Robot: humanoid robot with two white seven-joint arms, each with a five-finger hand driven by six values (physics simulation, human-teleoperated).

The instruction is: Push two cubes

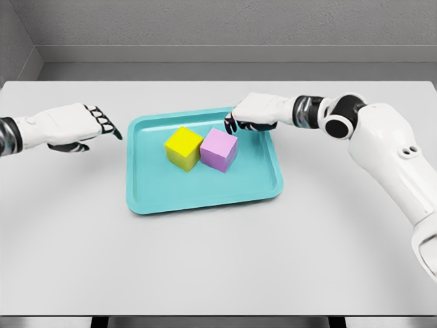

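Two cubes (202,149) touching on one tray (205,198), left hand (72,127), right hand (252,113), both loose, empty

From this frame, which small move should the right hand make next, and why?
Probably ease the right hand down toward the purple cube: it hovers just behind it over the teal tray. The yellow cube sits against the purple one, so one push may move both.
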